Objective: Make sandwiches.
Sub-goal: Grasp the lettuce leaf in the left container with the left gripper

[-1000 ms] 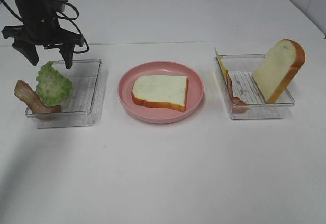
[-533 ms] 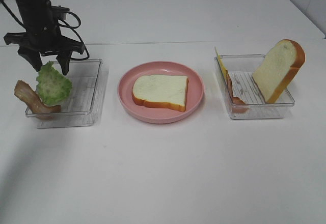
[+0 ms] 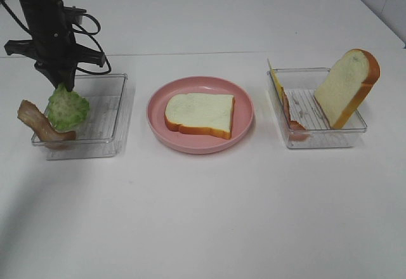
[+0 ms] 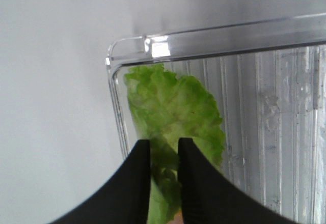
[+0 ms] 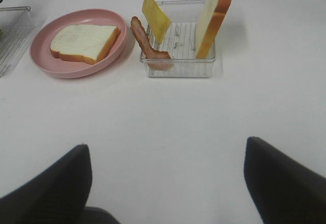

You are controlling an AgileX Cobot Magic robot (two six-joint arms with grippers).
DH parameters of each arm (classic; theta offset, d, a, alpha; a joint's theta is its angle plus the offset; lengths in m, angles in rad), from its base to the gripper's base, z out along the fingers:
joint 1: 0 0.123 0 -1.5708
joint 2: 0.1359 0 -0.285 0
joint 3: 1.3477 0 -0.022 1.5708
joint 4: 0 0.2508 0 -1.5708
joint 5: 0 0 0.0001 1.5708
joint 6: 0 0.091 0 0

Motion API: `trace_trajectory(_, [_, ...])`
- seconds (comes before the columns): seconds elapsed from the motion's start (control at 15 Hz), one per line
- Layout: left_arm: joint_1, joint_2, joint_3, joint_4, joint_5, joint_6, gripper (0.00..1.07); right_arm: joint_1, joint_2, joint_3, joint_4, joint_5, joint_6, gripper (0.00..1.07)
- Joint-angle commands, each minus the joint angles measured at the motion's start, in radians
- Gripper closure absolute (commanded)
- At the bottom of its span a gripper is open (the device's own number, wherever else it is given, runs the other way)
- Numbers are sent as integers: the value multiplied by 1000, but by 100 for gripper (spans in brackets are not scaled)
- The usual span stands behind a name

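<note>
A ruffled green lettuce leaf (image 3: 66,109) leans in the left clear tray (image 3: 104,111), next to a brown bacon strip (image 3: 38,123) on its left rim. My left gripper (image 3: 61,84) is shut on the lettuce's top; the left wrist view shows its black fingers (image 4: 137,183) pinching the leaf (image 4: 173,112). One bread slice (image 3: 200,114) lies flat on the pink plate (image 3: 244,111). The right tray (image 3: 317,136) holds an upright bread slice (image 3: 347,87), a bacon strip (image 3: 290,117) and a yellow cheese slice (image 3: 276,79). My right gripper (image 5: 165,155) is open and empty, near the table's front.
The right wrist view shows the plate (image 5: 41,63), its bread (image 5: 84,42), and the right tray (image 5: 178,68) with bacon (image 5: 145,46), cheese (image 5: 155,16) and upright bread (image 5: 216,15). The white table's back edge runs behind the trays.
My left gripper has come down over the lettuce and its fingers have closed from wide open onto the top of the leaf. Nothing else has moved.
</note>
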Motion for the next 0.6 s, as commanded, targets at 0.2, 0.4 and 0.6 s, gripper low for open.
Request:
trace_trajectory(0.2, [0, -1, 2, 0, 74, 1, 107, -3, -13, 2, 3, -9, -5, 30])
trace_trajectory(0.4, [0, -29, 1, -40, 74, 1, 107, -3, -13, 2, 3, -9, -5, 30])
trace_trajectory(0.6, [0, -98, 0, -44, 73, 7, 107, -3, -13, 2, 3, -9, -5, 30])
